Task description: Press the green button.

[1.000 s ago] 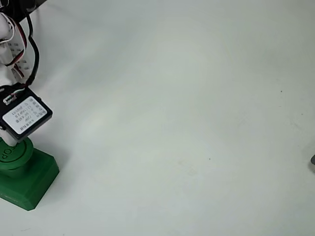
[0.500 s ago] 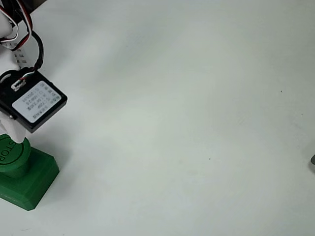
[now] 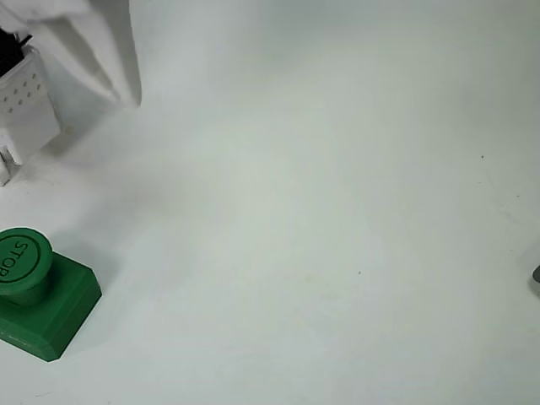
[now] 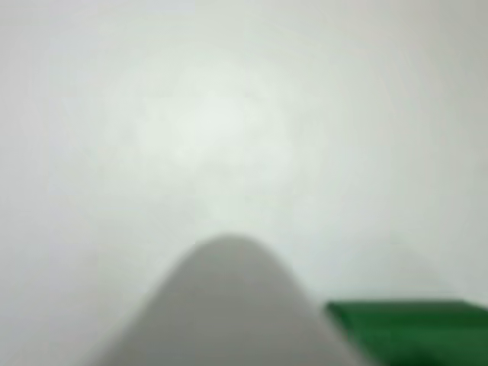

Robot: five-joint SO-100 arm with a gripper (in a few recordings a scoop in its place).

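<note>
- The round green plastic button [image 3: 21, 257] embossed "STOP", on its chunky square base, sits uncovered on the plain white surface [image 3: 321, 211].
- The white gripper [image 3: 93, 51] has risen well above the button (likely retreating after pressing); spread or pressed together, I cannot tell.

In the overhead view we read one word, "STOP", embossed in raised letters on the round cap of the green button [image 3: 23, 257], running sideways and partly cut by the left edge; in the blurred wrist view we can read nothing
</note>
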